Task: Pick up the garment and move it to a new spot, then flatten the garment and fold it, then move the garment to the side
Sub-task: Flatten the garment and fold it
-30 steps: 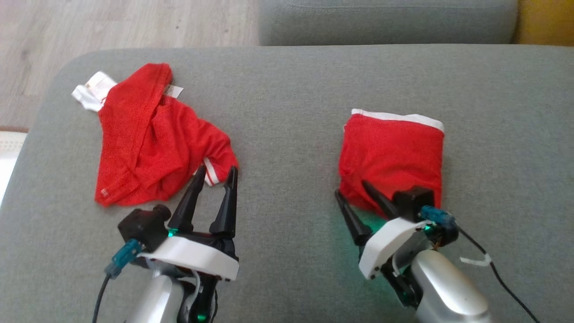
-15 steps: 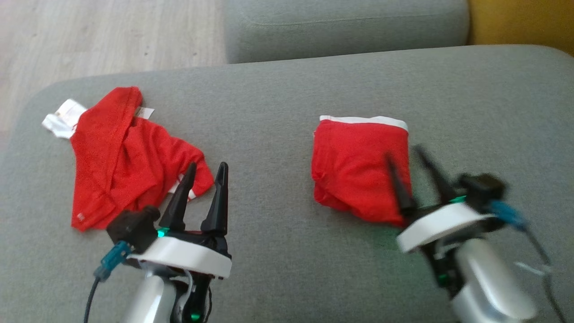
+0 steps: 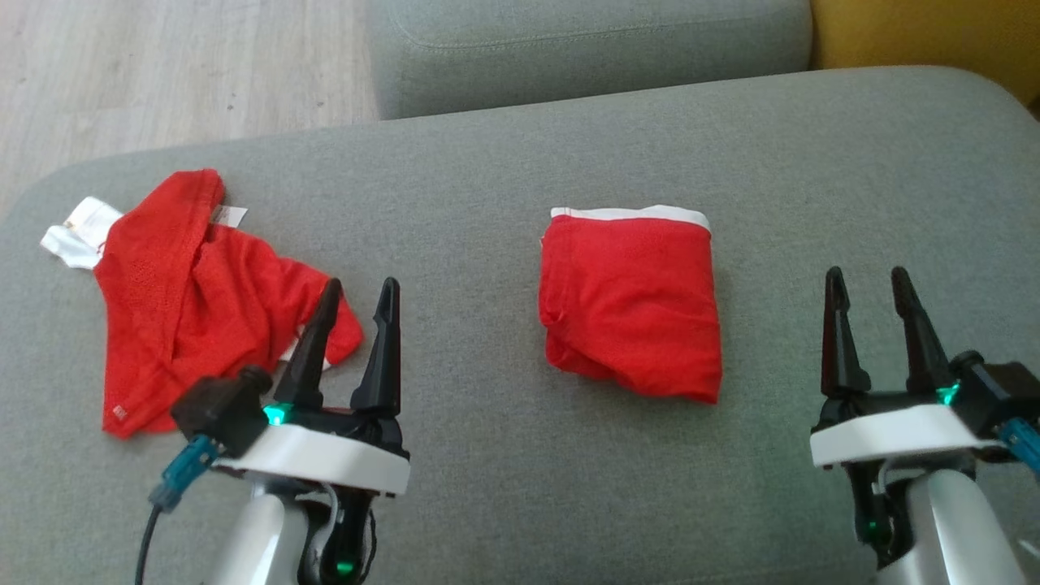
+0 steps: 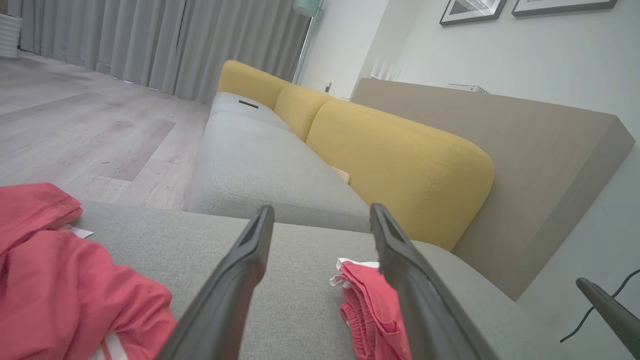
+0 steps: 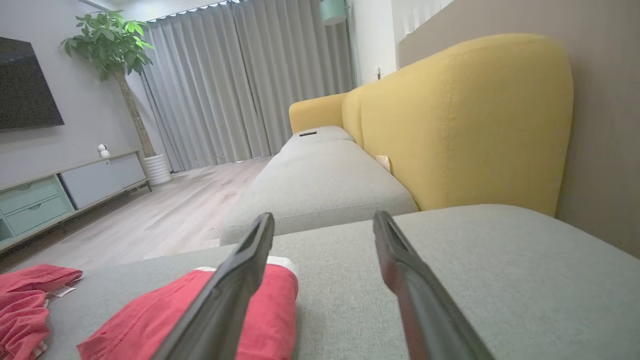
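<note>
A folded red garment (image 3: 630,305) lies flat near the middle of the grey seat (image 3: 487,187), its white waistband (image 3: 630,214) along the far edge and nothing touching it. A second red garment (image 3: 187,301) lies crumpled at the left end of the seat, with a white band (image 3: 69,236) poking out at its far left corner. The left gripper (image 3: 361,284) sits at the lower left, jaws open and empty, fingers pointing away from the robot; in the head view its left fingertip overlaps the near right edge of the crumpled garment, though I cannot tell whether it touches the cloth. The right gripper (image 3: 865,275) sits at the lower right, well apart from the folded garment and to its right, jaws also open and holding nothing. In the left wrist view the left gripper (image 4: 321,210) has bare grey fabric between its fingers, the crumpled garment (image 4: 60,280) to its left and the folded one (image 4: 367,295) partly behind the right finger. In the right wrist view the right gripper (image 5: 324,216) points over bare seat, with the folded garment (image 5: 150,320) behind and left of the left finger and the crumpled one (image 5: 25,295) at the far left edge. A yellow backrest (image 5: 465,120) rises on the right, and grey curtains (image 5: 240,85) hang beyond a wood floor (image 5: 165,210).
</note>
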Robot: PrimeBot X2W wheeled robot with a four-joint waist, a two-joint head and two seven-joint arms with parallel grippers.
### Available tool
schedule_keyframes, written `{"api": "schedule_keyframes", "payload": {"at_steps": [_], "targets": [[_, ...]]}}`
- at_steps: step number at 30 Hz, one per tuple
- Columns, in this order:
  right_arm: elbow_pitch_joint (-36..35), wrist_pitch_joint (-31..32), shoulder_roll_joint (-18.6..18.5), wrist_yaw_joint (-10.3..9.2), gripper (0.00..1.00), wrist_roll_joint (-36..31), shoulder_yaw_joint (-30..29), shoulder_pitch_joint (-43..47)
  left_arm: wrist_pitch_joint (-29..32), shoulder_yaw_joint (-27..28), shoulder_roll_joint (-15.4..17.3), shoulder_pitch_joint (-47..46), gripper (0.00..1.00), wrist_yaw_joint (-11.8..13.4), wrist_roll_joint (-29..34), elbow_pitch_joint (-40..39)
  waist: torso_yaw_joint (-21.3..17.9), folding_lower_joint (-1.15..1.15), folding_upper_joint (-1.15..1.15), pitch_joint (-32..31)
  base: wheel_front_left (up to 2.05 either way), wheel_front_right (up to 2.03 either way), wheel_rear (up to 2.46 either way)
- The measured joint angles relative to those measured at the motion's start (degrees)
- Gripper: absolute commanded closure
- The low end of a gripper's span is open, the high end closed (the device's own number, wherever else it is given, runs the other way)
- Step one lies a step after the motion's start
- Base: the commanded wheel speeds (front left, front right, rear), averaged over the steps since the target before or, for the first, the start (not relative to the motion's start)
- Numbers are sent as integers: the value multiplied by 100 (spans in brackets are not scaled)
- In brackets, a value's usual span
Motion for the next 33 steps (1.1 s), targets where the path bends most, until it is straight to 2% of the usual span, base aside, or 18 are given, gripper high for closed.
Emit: {"api": "schedule_keyframes", "payload": {"at_steps": [9, 10, 11, 18, 27, 33], "targets": [[-27, -73, 31, 0, 0, 153, -10, 26, 0, -104, 1, 10, 0, -4, 0, 23, 61, 0, 0, 183, 0, 0, 0], [-26, -76, 31, 0, 40, 145, 29, 15, 0, -124, 1, 6, 0, -4, 0, 23, 89, 0, 0, 220, 0, 0, 0], [-22, -76, 31, 0, 100, 99, 74, -3, 0, -146, 1, 4, 0, -12, 0, 23, 119, 0, 0, 259, 0, 0, 0], [485, -76, 30, 0, 100, -263, 548, -772, 0, -237, 1, -162, 0, -29, -1, 53, 402, 0, 0, 590, 0, 0, 0], [2462, -76, 13, 0, 100, -495, 469, -1965, 0, -533, -4, -545, 0, -23, -116, 63, 997, 0, 0, 1049, 0, 0, 0], [3535, -94, 9, 0, 100, -580, 463, -2330, 0, -546, -5, -615, 0, -18, -141, 68, 1327, 0, 0, 1252, 0, 0, 0]]}}
